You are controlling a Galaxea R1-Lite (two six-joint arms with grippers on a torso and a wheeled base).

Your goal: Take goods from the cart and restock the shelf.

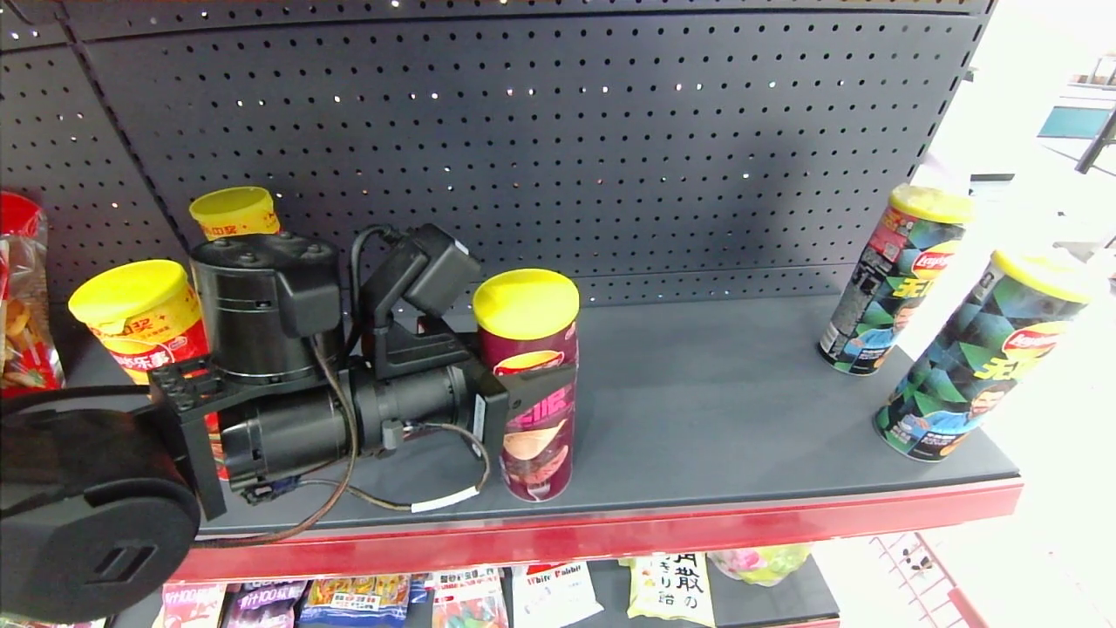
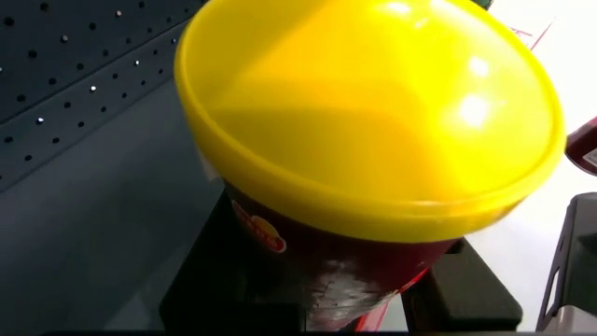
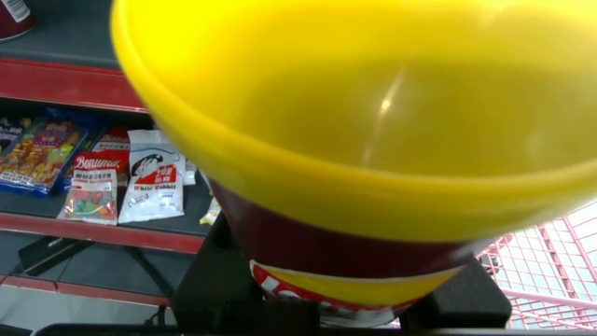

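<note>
Shop; pegboard-backed shelf (image 1: 697, 392) w/ chip cans (image 1: 898, 279); snack pkts (image 1: 554, 593) below; wire cart (image 3: 550, 271).

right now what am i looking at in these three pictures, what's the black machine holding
It is a two-armed robot restocking goods. The wide picture is from its head camera: the left gripper clamps a maroon chip can upright on the grey shelf, between red cans and two green-patterned cans. The other two come from cameras on each wrist, looking down on yellow lids: the left shows that same can, the right shows the right gripper holding a second red-bodied can.
</note>
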